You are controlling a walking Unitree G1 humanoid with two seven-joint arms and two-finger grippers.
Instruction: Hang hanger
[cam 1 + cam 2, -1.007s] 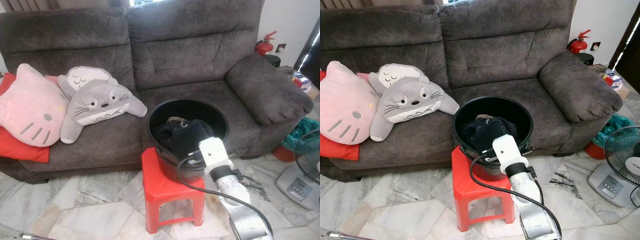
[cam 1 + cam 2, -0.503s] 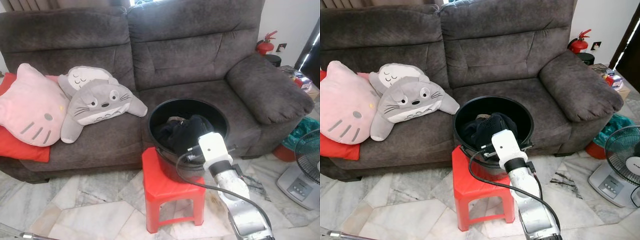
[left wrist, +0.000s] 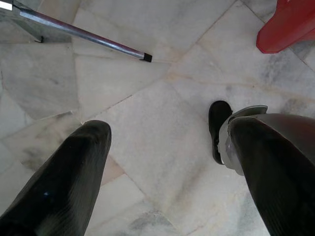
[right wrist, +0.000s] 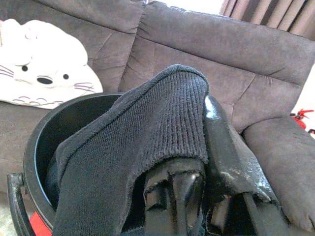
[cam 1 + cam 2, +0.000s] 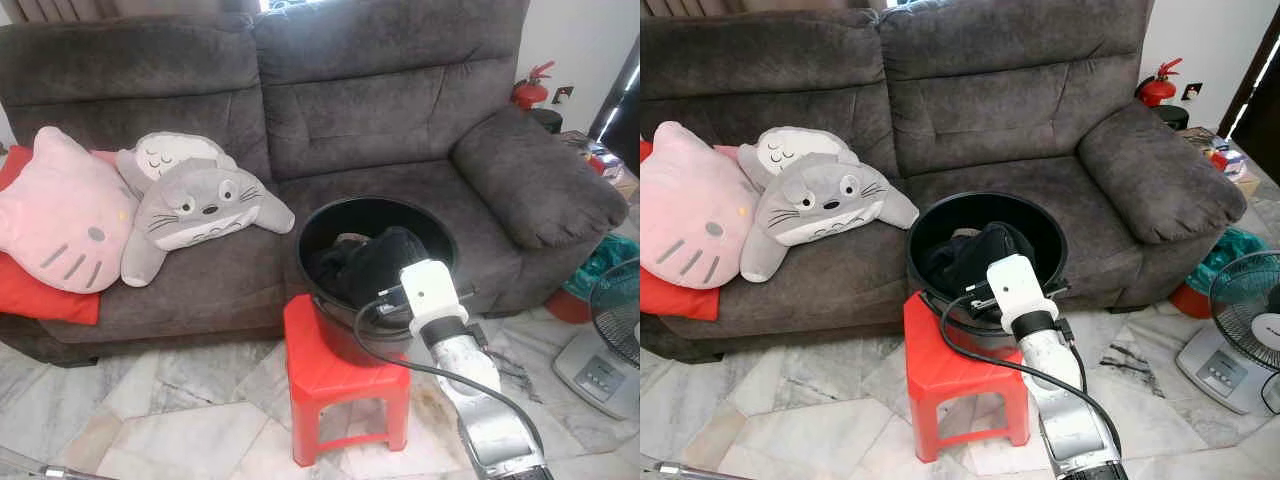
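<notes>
A black bucket [image 5: 322, 300] stands on a red plastic stool [image 5: 330, 375] in front of the grey sofa [image 5: 380, 110]. Dark clothes [image 5: 340, 262] lie inside it. My right gripper [image 4: 197, 152] reaches over the bucket's near rim and is shut on a dark knitted garment [image 4: 147, 142], which drapes over its fingers [image 4: 224, 157] and hangs back into the bucket. The white wrist [image 5: 428, 295] of that arm hides the grip in the eye views. My left gripper [image 3: 167, 147] hangs idle and open over the marble floor.
A pink cat cushion [image 5: 60, 215] and a grey plush cushion [image 5: 195, 205] lie on the sofa's left seat. A floor fan [image 5: 615, 340] stands at the right, a fire extinguisher [image 5: 530, 88] behind the sofa arm. A metal bar [image 3: 83, 37] lies on the floor.
My right gripper has risen a little and drawn the dark knitted garment up out of the pile in the bucket. The bucket and stool stay put.
</notes>
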